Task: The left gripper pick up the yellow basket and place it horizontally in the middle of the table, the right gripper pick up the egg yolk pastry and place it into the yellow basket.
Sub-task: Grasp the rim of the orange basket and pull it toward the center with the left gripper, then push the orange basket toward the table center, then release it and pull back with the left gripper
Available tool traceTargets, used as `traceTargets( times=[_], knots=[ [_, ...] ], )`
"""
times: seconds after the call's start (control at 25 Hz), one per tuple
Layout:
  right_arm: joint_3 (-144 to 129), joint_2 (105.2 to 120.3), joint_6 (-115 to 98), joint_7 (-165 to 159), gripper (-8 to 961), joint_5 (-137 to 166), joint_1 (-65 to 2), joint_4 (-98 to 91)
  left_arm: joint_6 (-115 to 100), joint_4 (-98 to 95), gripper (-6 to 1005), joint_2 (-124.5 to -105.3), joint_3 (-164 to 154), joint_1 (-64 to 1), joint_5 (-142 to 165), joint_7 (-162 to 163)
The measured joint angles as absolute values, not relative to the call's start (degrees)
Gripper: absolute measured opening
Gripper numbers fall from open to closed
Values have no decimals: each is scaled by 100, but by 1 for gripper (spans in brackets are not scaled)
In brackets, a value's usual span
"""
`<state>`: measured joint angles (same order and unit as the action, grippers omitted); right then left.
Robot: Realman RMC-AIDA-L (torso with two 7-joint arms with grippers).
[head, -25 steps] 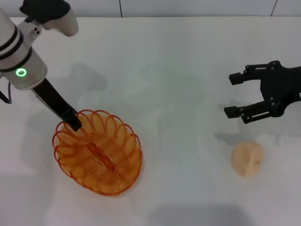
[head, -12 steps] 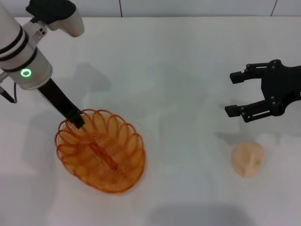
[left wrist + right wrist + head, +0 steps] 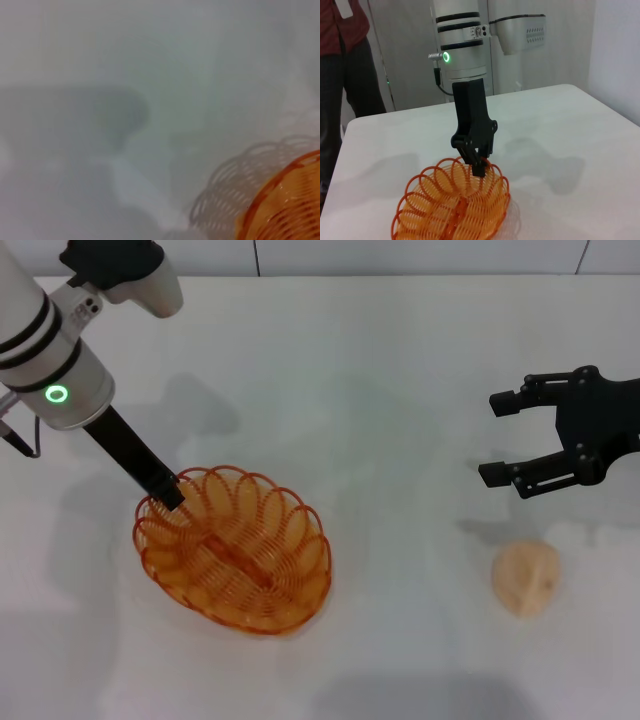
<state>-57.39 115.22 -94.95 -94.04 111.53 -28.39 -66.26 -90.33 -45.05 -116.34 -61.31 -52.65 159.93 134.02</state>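
The left arm is silver-white with black bands, a green glowing ring and a thin black cable; its tool is black. The right tool is black, angular and two-fingered.

No legible text, seemingly.

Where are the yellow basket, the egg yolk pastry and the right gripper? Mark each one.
yellow basket (image 3: pixel 235 550): head view, woven floor.
egg yolk pastry (image 3: pixel 527 578): head view, top.
right gripper (image 3: pixel 490 440): head view, between fingertips.

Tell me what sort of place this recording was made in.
Probably an indoor robot lab: a plain white table holding only a yellow basket and an egg yolk pastry, with a person standing by.
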Motion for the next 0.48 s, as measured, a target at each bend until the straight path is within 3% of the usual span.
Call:
traceTargets(
  times=[0.48],
  knots=[
    [-5654, 11515, -9407, -9335, 870, 11153, -2812, -6631, -9264, -4899, 97, -11491, -5862, -5270, 15067, 14307]
  ],
)
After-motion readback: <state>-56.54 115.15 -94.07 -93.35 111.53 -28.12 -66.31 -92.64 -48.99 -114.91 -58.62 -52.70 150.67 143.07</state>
